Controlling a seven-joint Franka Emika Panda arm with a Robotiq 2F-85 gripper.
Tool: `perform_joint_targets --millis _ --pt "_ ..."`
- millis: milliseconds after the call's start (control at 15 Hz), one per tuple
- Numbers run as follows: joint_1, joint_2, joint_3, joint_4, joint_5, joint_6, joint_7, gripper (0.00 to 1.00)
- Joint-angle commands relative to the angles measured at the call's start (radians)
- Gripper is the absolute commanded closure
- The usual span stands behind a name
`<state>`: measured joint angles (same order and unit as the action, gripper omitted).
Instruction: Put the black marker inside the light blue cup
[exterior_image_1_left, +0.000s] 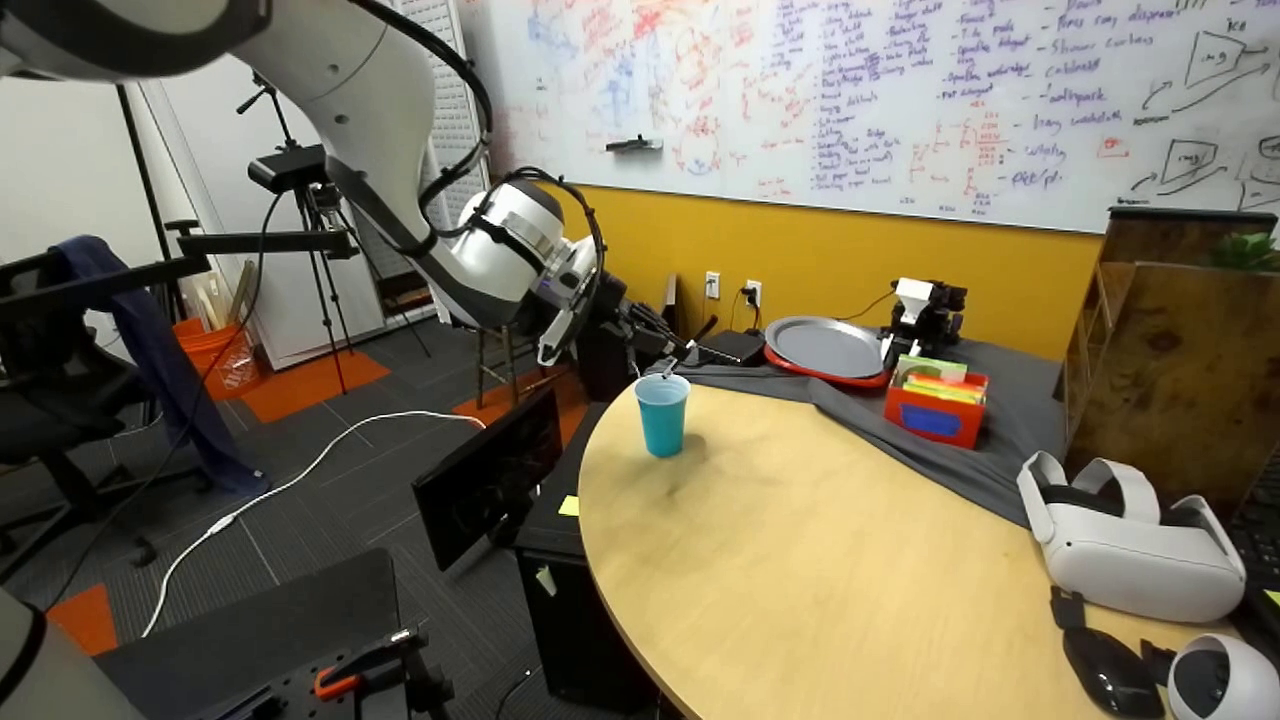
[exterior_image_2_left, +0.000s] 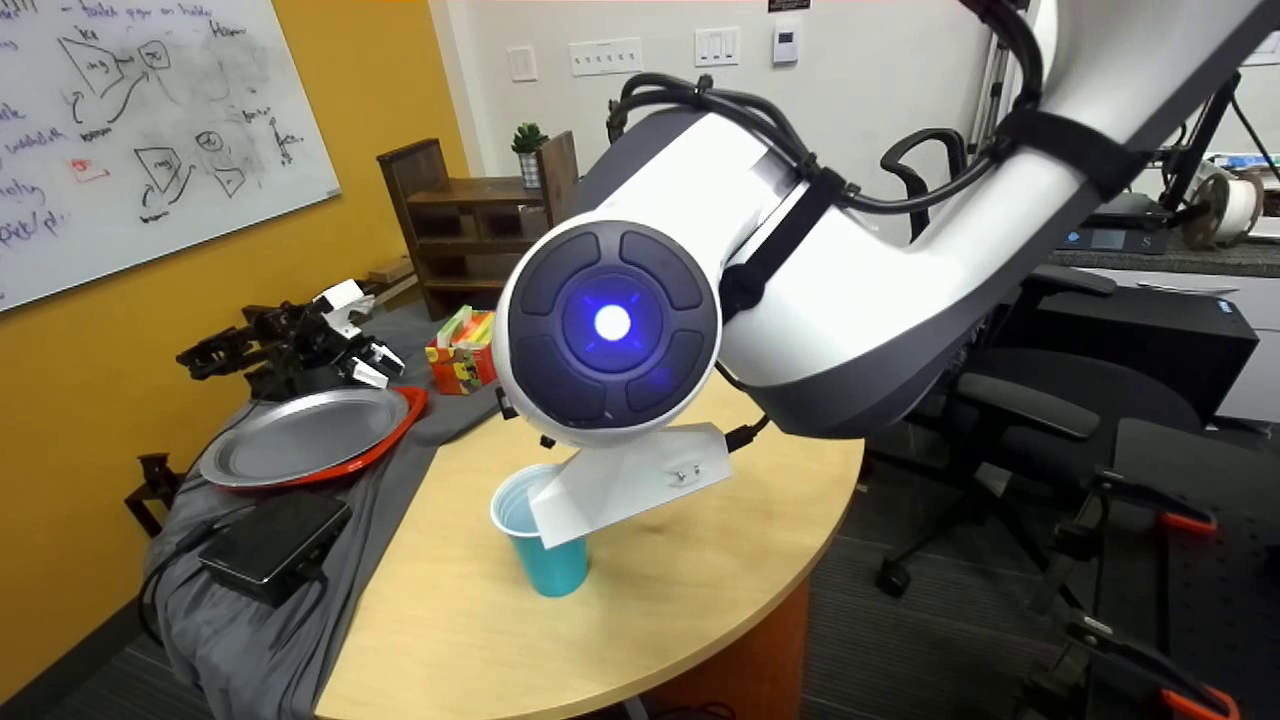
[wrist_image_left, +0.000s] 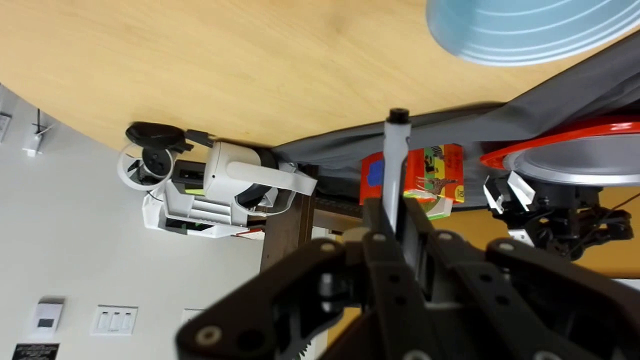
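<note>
The light blue cup (exterior_image_1_left: 662, 418) stands upright on the round wooden table near its edge. It also shows in an exterior view (exterior_image_2_left: 553, 565), partly behind the wrist housing, and at the top right of the wrist view (wrist_image_left: 525, 30). My gripper (wrist_image_left: 394, 210) is shut on the black marker (wrist_image_left: 395, 155), which shows a pale grey-white barrel and a black end pointing away from the fingers. In an exterior view my gripper (exterior_image_1_left: 682, 348) is just above the cup's rim; the marker is too small to make out clearly there. The arm hides the gripper in an exterior view.
A grey round pan (exterior_image_1_left: 825, 345) on a red tray, a red box of cards (exterior_image_1_left: 935, 405) and a small black-and-white robot device (exterior_image_1_left: 925, 310) stand on the grey cloth. A white VR headset (exterior_image_1_left: 1130, 540) lies at the table's side. A dark monitor (exterior_image_1_left: 490, 475) stands beside the table.
</note>
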<state>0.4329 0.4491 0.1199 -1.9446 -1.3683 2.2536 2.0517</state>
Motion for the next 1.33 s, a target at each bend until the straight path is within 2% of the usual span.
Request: perform_joint_targets --millis 0,667,1267 --pt "-0.027 -0.013 0.045 -0.028 -0.043 -0.012 0.036 0.97" --pt "-0.030 0.001 0.098 -0.053 -0.085 0.018 0.041 0.97" --pt "-0.048 0.084 0.098 0.007 -0.201 0.043 0.092 0.97"
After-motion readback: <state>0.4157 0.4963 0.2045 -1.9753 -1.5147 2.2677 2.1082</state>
